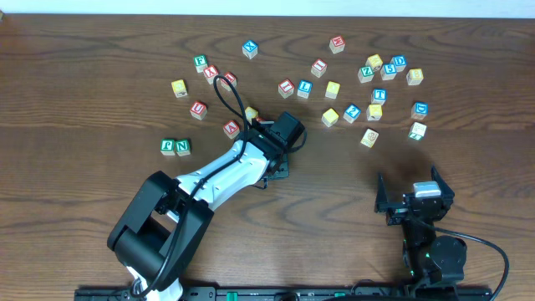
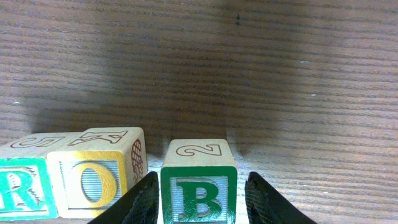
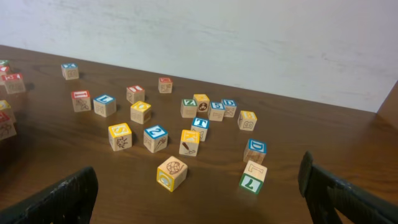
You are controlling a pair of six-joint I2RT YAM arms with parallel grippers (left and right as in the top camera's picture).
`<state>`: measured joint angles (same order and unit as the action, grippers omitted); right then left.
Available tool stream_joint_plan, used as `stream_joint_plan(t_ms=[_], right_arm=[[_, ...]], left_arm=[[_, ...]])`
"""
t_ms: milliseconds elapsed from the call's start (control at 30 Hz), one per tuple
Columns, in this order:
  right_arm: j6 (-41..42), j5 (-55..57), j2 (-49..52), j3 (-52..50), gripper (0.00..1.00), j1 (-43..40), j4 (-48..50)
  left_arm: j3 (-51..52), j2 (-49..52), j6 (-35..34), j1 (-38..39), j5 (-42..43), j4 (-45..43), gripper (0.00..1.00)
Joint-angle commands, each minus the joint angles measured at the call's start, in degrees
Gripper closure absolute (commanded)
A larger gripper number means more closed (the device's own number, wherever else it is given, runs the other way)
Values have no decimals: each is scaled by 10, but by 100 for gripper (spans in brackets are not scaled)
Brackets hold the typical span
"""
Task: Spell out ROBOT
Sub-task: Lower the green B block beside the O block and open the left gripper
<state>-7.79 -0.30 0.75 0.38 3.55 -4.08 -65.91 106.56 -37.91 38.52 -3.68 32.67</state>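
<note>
The green B block (image 2: 199,198) was seen standing upright on the worktop (image 2: 280,74), at the right end of a short row. Just to its left, a narrow gap away, the yellow O block (image 2: 93,183) was parked. The green R block (image 2: 22,194) was pressed right up against the O's far side and was cut off by the frame edge. So R, O, B could be read left to right in the left wrist view.

The left hand (image 2: 202,200) was straddling the B, one finger on each side. A sliver of light was visible between each finger and the wood, so the block was released, not pinched. From overhead that hand (image 1: 278,138) covered the row, so the three blocks couldn't really be made out there.

The blue T block (image 3: 199,123) was spotted well away, in the loose scatter of blocks on the right half of the worktop. It was just beside a few yellow and blue ones.

The right hand (image 3: 199,196) was held raised near the front edge. Its fingers were spread wide, with nothing between them.

A green F and N pair (image 1: 175,147) was sitting side by side off to the left.
</note>
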Motion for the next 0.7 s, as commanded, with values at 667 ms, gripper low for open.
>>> stream_joint_plan(t_ms=[667], right_arm=[[4,-3,0,-1,1,-3,-3]], left_arm=[[7,-75,14,2,3,17,57]])
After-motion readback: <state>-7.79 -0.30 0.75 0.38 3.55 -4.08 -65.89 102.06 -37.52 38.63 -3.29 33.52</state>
